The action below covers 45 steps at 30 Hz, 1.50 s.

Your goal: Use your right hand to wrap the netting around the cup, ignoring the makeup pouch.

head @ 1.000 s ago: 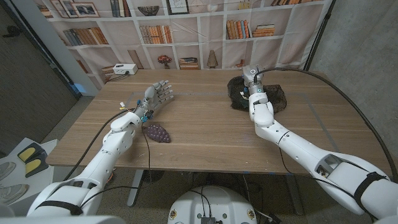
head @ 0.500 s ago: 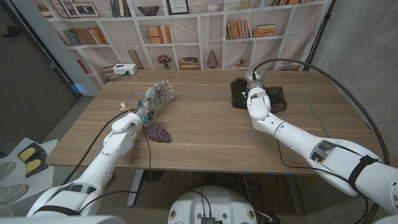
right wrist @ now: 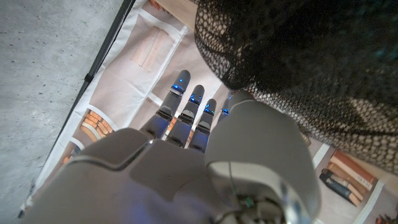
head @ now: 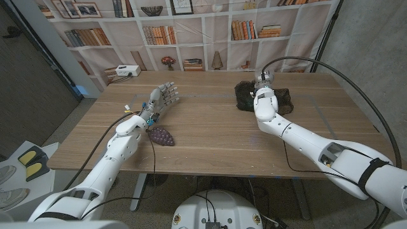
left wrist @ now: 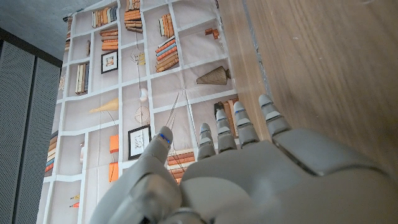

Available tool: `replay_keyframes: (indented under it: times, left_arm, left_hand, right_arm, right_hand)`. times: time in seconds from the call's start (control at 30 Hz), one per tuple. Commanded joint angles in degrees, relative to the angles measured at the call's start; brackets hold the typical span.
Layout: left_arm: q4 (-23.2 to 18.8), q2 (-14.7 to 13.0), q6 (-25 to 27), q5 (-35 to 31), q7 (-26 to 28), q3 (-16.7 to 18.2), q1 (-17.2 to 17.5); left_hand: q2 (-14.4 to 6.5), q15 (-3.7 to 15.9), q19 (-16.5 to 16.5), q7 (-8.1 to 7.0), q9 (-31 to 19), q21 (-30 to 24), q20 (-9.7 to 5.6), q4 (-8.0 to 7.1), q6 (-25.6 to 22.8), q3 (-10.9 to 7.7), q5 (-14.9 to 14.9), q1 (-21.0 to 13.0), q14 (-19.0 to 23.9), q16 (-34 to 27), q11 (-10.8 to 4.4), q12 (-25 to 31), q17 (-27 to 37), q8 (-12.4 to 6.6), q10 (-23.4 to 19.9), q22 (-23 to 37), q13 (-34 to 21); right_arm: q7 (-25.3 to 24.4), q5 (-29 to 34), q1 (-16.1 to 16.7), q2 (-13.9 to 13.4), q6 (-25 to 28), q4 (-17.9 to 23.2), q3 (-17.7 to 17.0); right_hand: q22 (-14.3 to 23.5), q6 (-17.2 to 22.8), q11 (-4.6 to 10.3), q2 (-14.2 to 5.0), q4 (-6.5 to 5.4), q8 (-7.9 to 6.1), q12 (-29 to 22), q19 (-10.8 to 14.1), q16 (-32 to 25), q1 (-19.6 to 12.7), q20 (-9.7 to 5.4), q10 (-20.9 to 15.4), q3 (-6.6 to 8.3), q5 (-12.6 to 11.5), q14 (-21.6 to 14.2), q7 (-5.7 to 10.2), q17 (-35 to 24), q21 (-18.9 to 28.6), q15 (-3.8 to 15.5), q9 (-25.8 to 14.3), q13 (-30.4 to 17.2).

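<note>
The right robot hand [right wrist: 186, 162] touches the black netting [head: 264, 95] (fingers straight, grip unclear); the left robot hand [head: 164, 97] stays spread.

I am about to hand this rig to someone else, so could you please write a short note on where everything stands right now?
Left hand: open, fingers apart, holding nothing, waiting at the left of the wooden table.
Right hand: at the far right of the table, against the black mesh netting; whether it grips the netting cannot be told.
Black mesh netting: bunched in a dark heap around the right hand; in the right wrist view it hangs close beside the fingers. The cup cannot be made out.
Dark purple makeup pouch: by the left forearm, untouched.
Done: right hand has reached the netting.
Left: wrapping, not confirmed.
</note>
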<state>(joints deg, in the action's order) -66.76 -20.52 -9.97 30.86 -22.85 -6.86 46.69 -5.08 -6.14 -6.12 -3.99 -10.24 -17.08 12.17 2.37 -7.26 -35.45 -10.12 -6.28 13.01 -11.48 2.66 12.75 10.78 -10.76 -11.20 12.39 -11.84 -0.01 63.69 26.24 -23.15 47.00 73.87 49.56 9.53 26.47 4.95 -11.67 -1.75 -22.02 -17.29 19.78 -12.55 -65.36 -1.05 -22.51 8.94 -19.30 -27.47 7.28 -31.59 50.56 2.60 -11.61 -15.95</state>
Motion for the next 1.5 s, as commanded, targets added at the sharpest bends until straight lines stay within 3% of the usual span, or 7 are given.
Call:
replay_keyframes:
  times: [0.03, 0.37, 0.73, 0.9, 1.07, 1.2, 1.5]
  left_arm:
    - [-0.69, 0.08, 0.18, -0.06, 0.53, -0.26, 0.23]
    - [-1.02, -0.09, -0.22, -0.15, 0.85, -0.1, 0.38]
    - [-1.92, -0.53, -0.4, -0.08, 1.21, 0.2, 0.9]
    - [-2.2, -0.32, -1.16, -0.12, 1.87, 0.47, 1.19]
    - [-2.71, 0.09, -2.34, -0.17, 2.88, 0.86, 1.79]
    - [-3.18, 0.51, -3.53, -0.23, 3.86, 1.21, 2.38]
    - [-3.98, 0.85, -4.76, -0.06, 5.0, 1.7, 3.16]
  left_hand:
    - [-0.09, 0.03, -0.06, -0.12, -0.2, 0.09, 0.16, -0.06, -0.31, -0.31, 0.3, 0.55, 0.01, 0.13, -0.07, -0.1, 0.21, -0.1, -0.37, 0.1, -0.19]
    - [-0.11, 0.0, -0.08, -0.15, -0.2, 0.09, 0.16, -0.06, -0.28, -0.34, 0.3, 0.57, -0.05, 0.15, 0.17, -0.13, 0.21, -0.1, -0.3, 0.1, -0.19]
    - [-0.15, 0.12, -0.08, -0.19, -0.2, 0.1, 0.16, -0.04, -0.29, -0.39, 0.3, 0.56, -0.87, 0.45, 0.01, -0.35, 0.2, -0.1, 0.27, 0.1, -0.19]
    - [-0.15, 0.01, 0.11, -0.61, -0.16, 0.23, 0.17, 0.09, -0.11, -0.49, 0.29, 0.48, -2.91, 1.03, -0.56, -1.34, 0.2, 0.01, 3.18, 0.07, -0.08]
    - [-0.29, 0.22, 2.77, -1.59, -0.04, 1.47, 0.05, 0.6, 1.18, -0.77, 0.26, -0.02, -8.06, 1.79, -1.05, -2.03, 0.03, 0.41, 6.72, -0.11, 0.27]
    - [-0.48, 1.31, 4.65, -2.47, 0.08, 2.35, -2.46, 1.27, 3.17, -0.97, 0.28, -0.71, -13.12, 2.07, -1.46, -2.18, -0.3, 0.77, 9.12, -0.29, 0.63]
    - [-0.91, 2.71, 6.49, -3.04, 0.22, 3.17, -6.32, 2.17, 6.22, -0.97, 0.33, -1.7, -17.55, 1.96, -2.25, -2.35, -0.75, 1.06, 12.09, -0.49, 1.0]
  right_arm:
    - [-17.2, -9.02, 5.22, 0.61, -1.83, 5.88, -6.89]
    - [-22.68, -19.01, 10.88, -1.3, -8.18, 15.49, -11.72]
    - [-27.35, -32.12, 17.99, -2.61, -18.55, 25.47, -19.1]
    - [-25.19, -39.39, 19.87, -4.82, -25.76, 27.66, -21.95]
    - [-20.99, -50.29, 21.44, -6.17, -35.74, 26.69, -25.7]
    - [-16.1, -60.16, 21.93, -6.52, -44.39, 23.11, -28.29]
    - [-7.16, -76.5, 22.47, -5.22, -55.83, 15.46, -31.67]
  right_hand:
    - [0.27, 1.09, 0.21, -0.29, -0.03, -0.22, -0.1, 0.6, -0.62, -0.91, -0.46, -1.39, 2.49, 0.01, -1.29, 0.26, -0.05, -0.38, 8.69, -0.15, 0.04]
    - [0.12, 2.19, -2.32, 1.47, -2.55, 0.46, 0.49, 1.45, -0.84, 2.6, 1.21, -2.19, 4.05, 1.74, -2.25, -1.53, 0.71, -1.04, 7.01, -0.12, 0.26]
    - [0.06, 2.4, -4.94, 3.57, -2.73, 1.56, 2.31, 1.6, 0.02, 5.05, 2.4, -0.65, 4.63, 4.17, -2.07, -3.26, 2.81, -2.45, 5.39, -0.01, 0.71]
    - [0.12, 0.8, -6.9, 4.77, -5.75, 3.67, 4.54, 0.22, 0.79, 12.55, 4.48, 1.56, 2.64, 7.39, 0.27, -4.52, 4.93, -4.86, 2.87, -0.04, 1.61]
    - [0.19, -2.94, -7.28, 5.6, -7.54, 6.63, 5.96, -2.52, 1.25, 19.7, 5.19, 4.3, 0.32, 8.48, 3.41, -4.52, 6.52, -7.69, 0.92, -0.04, 2.38]
    - [0.19, -5.49, -8.32, 5.28, -7.89, 8.69, 6.51, -4.15, 1.58, 24.73, 5.38, 6.58, -1.06, 8.48, 6.59, -4.46, 7.66, -9.77, -0.98, 0.0, 2.97]
    - [0.1, -8.82, -9.7, 5.69, -8.15, 10.61, 6.27, -5.76, 1.91, 31.18, 4.4, 7.42, -3.39, 8.16, 10.53, -4.5, 9.2, -12.38, -1.91, 0.11, 3.62]
